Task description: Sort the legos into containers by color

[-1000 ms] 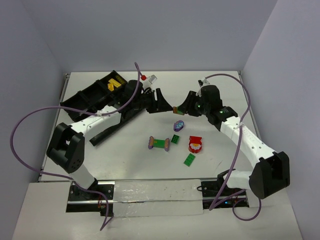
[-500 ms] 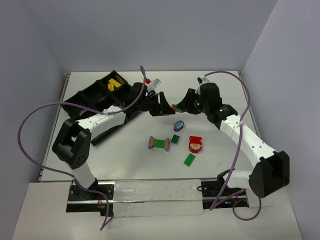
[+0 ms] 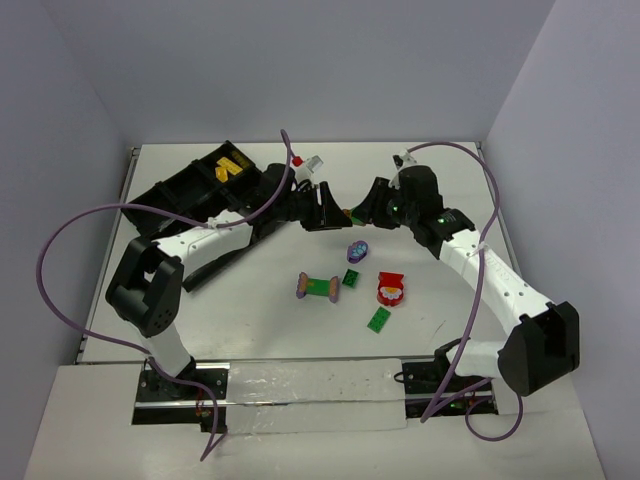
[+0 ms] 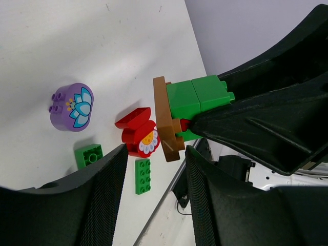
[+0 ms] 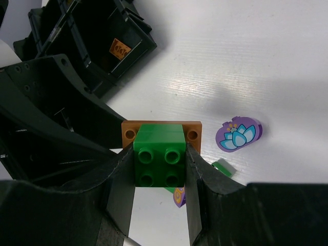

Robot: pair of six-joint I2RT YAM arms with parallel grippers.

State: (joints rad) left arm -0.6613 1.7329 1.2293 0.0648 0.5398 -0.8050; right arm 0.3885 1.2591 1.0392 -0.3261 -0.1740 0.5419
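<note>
Yellow bricks [image 3: 231,167] are sitting in the tray [image 3: 160,197]; right gripper [image 5: 159,154] is clamping a green brick [image 5: 159,137], left gripper [image 4: 156,149] gaping empty, loose legos [image 3: 325,287] waiting.

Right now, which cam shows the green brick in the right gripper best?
Right wrist: the green brick sits centred, studs toward the lens, brown plate behind it, both fingers against its sides. Left wrist shows it side-on, partly hidden by a black finger. Top external shows only a tiny speck.

The left arm [image 3: 200,235] crosses the black tray [image 3: 165,195] and hides much of its interior.
</note>
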